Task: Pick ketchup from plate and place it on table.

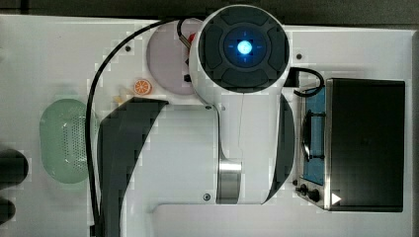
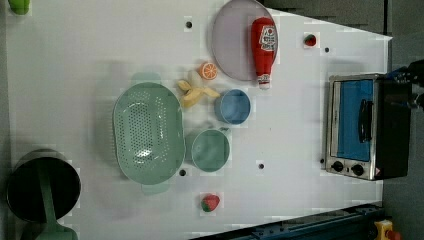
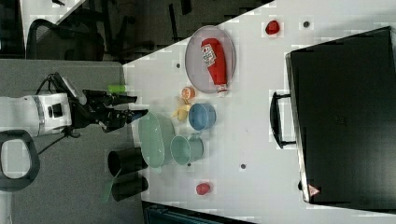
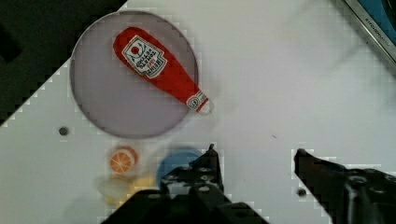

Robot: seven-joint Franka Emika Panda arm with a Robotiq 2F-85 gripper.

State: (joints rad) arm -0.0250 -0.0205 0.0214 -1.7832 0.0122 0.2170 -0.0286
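The red ketchup bottle [image 4: 159,70] lies flat on the pale lilac-grey plate [image 4: 107,107], its white cap poking over the rim toward the white table [image 4: 280,70]. My gripper [image 4: 254,156] is open and holds nothing; it hangs well above the table, away from the bottle. In the left view the ketchup [image 2: 263,46] lies along the side of the plate [image 2: 232,42] toward the left view's right. The right view has the ketchup [image 3: 215,59] on the plate [image 3: 198,63], and my gripper [image 3: 134,106] far off toward the right view's left. The top view has my arm over part of the plate [image 1: 165,59].
Near the plate lie an orange slice [image 2: 208,71], a banana piece [image 2: 195,92], a blue bowl [image 2: 233,106], a green bowl [image 2: 210,150] and a perforated green basket [image 2: 146,132]. A toaster oven [image 2: 362,125] stands at the left view's right. Two strawberry pieces [image 2: 310,40] [image 2: 210,202] sit on the table.
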